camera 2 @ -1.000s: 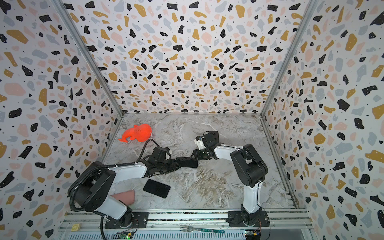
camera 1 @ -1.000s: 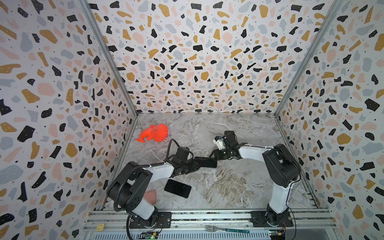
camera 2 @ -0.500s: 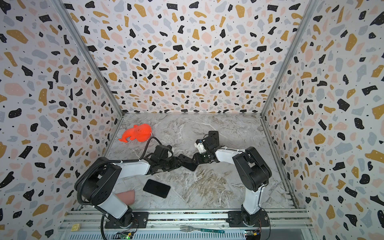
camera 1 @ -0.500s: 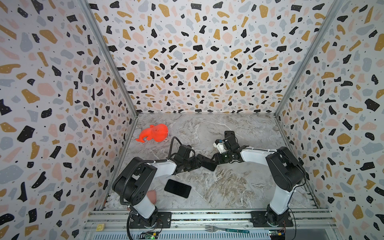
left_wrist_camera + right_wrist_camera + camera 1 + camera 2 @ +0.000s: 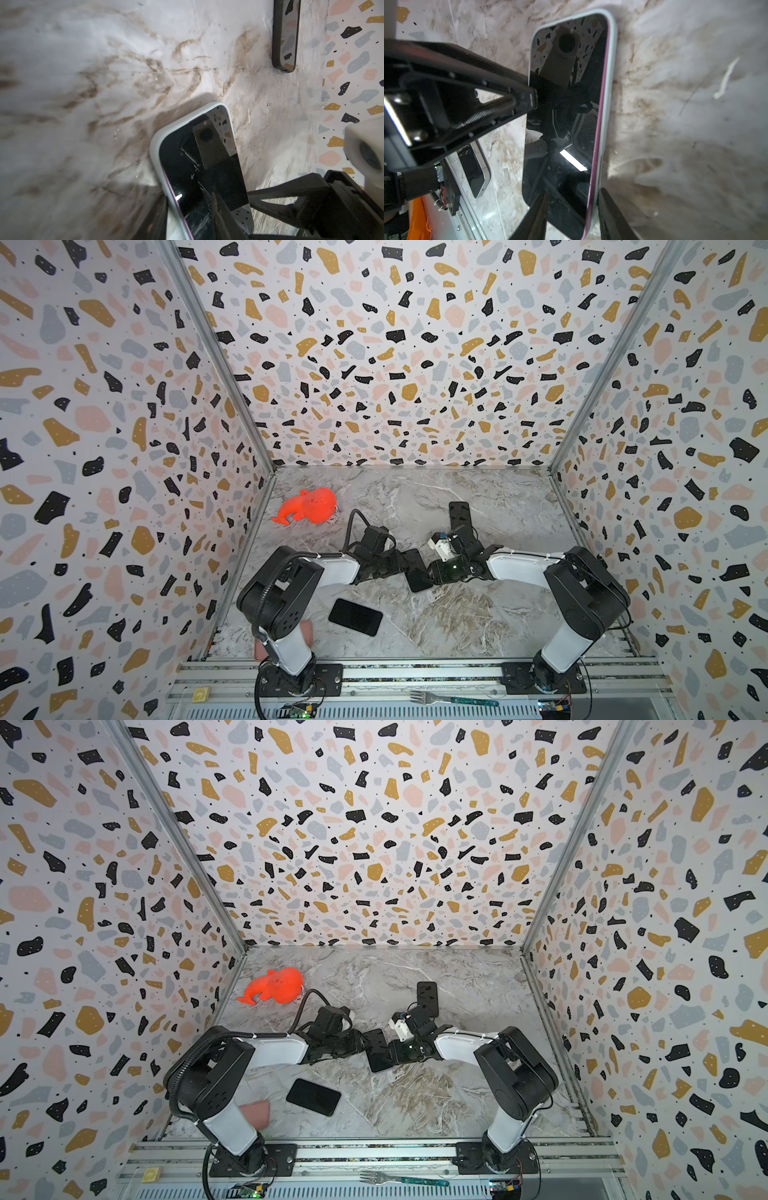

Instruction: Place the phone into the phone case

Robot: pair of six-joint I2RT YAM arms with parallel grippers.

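- The phone (image 5: 415,570) sits near the middle of the tabletop (image 5: 498,622), right between the two arms.
- It lies inside a pale case (image 5: 611,83). A pink strip of the phone shows along one long side, so I think that side is not pushed all the way in.
- The phone's long way runs from the back edge of the tabletop toward the front edge, turned just a little.
- The left pincer (image 5: 397,566) comes at it from the left edge's side and the right pincer (image 5: 435,572) from the right edge's side. Both are right up against the phone, so neither arm is nearer.
- One tip of the left pincer touches a long side of the phone.
- The right pincer's fingers (image 5: 610,216) stand a bit apart with the phone between them.
- I cannot tell if either pincer is squeezing.
- There is a dark shadow under the phone, so it may be tipped up.
- The tabletop is flat, smooth, marble-looking stuff. A phone could slide on it.
- There is room around: another black phone (image 5: 355,617) lies near the front left corner, a dark flat thing (image 5: 459,510) farther back, and an orange toy (image 5: 309,506) by the left edge.
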